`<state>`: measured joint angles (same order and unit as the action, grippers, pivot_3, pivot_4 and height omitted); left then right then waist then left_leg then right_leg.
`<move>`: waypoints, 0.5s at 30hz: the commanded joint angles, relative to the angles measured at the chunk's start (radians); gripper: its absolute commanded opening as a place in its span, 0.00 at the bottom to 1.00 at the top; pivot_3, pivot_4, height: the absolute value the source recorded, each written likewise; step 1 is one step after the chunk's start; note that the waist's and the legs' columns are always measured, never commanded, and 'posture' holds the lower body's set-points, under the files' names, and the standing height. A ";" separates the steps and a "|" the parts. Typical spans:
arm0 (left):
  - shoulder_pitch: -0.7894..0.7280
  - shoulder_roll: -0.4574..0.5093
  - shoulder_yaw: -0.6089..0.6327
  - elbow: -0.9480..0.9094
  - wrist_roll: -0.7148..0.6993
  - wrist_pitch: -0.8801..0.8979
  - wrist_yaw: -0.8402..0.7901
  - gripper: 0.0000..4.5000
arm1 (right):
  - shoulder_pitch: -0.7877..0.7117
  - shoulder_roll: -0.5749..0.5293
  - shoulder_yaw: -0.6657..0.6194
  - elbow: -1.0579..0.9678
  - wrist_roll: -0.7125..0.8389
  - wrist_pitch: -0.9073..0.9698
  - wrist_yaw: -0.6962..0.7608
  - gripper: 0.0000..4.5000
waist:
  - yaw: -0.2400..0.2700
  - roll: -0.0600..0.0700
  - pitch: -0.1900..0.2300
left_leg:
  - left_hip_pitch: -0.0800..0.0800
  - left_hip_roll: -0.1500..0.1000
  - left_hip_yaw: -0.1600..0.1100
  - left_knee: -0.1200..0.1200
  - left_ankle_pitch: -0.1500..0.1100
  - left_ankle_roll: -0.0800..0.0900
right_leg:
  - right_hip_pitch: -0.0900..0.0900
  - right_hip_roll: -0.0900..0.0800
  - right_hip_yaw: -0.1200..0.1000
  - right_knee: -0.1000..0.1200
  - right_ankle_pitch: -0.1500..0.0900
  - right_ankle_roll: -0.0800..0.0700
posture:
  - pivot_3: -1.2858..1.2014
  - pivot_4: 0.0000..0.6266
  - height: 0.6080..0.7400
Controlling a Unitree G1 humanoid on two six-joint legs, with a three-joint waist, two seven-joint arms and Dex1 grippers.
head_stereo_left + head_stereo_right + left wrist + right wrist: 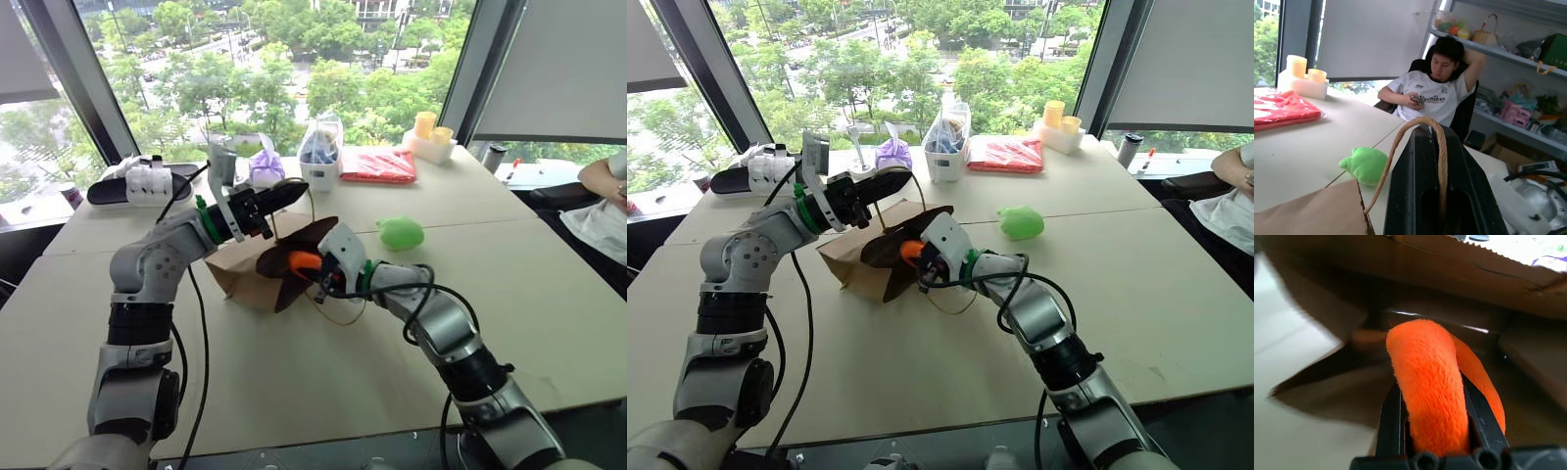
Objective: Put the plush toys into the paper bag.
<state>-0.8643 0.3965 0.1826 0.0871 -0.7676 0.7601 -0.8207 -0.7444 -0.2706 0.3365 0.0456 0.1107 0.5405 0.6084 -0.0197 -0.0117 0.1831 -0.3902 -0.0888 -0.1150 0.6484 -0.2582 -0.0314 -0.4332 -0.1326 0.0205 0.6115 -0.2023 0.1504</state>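
Nearest, the right gripper (1432, 431) is clamped on the orange plush toy (1425, 382), holding it at the open mouth of the paper bag (240, 269) lying on the table (294, 372). Above, the left gripper (284, 199) is closed on the bag's cord handle (1422, 142). Farther right, the green plush toy (402, 232) rests on the table.

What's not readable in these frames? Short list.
- Inside of the paper bag: dark in the head views; whether anything lies in it cannot be told.
- Orange plush toy: face marks hidden, squeezed between the right gripper fingers.
- Green plush toy: partly behind the bag's edge in the left wrist view.
- Left gripper: cord handle pinched; the far handle cannot be traced.
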 commanded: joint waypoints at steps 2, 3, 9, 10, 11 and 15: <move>-0.003 0.011 0.030 -0.065 -0.038 0.009 0.021 0.00 | -0.121 0.084 0.015 0.252 -0.055 -0.174 0.010 0.00 | -0.002 0.000 0.000 | 0.000 0.000 0.000 0.000 0.000 0.000 | 0.000 0.000 0.000 0.000 0.000 0.000 | 0.52 0.24 1.00; 0.002 0.010 0.031 -0.072 -0.042 0.012 0.028 0.00 | -0.143 0.104 0.010 0.314 -0.060 -0.206 0.012 0.10 | -0.002 0.000 0.000 | 0.000 0.000 0.000 -0.001 0.000 0.000 | -0.001 0.000 0.000 0.000 0.000 0.000 | 0.52 0.24 1.00; 0.014 0.005 0.039 -0.098 -0.062 0.019 0.064 0.00 | -0.198 0.142 -0.005 0.437 -0.091 -0.303 0.039 0.74 | -0.002 0.000 0.000 | -0.001 0.000 -0.002 -0.001 0.000 0.000 | -0.002 0.000 0.000 0.000 0.000 0.000 | 0.52 0.24 1.00; 0.016 0.005 0.039 -0.101 -0.064 0.019 0.069 0.00 | -0.195 0.134 -0.004 0.424 -0.101 -0.301 0.043 0.84 | -0.003 0.000 0.000 | -0.001 0.000 -0.002 -0.001 0.000 0.000 | -0.002 0.000 0.000 0.000 0.000 0.000 | 0.52 0.24 1.00; 0.017 0.006 0.041 -0.104 -0.066 0.019 0.075 0.00 | -0.186 0.107 0.004 0.373 -0.118 -0.285 0.054 0.98 | -0.003 0.000 0.000 | -0.001 0.000 -0.002 -0.001 0.000 -0.001 | -0.002 0.000 0.000 0.000 0.000 0.000 | 0.52 0.24 1.00; 0.020 0.009 0.053 -0.104 -0.083 0.023 0.089 0.00 | -0.114 -0.048 -0.064 0.031 -0.091 -0.120 0.128 0.98 | 0.006 0.000 0.000 | -0.001 0.000 -0.002 -0.001 0.000 -0.001 | -0.003 0.000 0.000 0.001 0.000 0.000 | 0.52 0.24 1.00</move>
<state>-0.8362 0.3913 0.2024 0.0168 -0.8230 0.7817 -0.7358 -0.8648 -0.2631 0.3423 0.2532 -0.0112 0.3547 0.7024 -0.0141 -0.0113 0.1833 -0.3930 -0.0892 -0.1177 0.6472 -0.2580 -0.0321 -0.4366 -0.1330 0.0204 0.6119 -0.2023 0.1503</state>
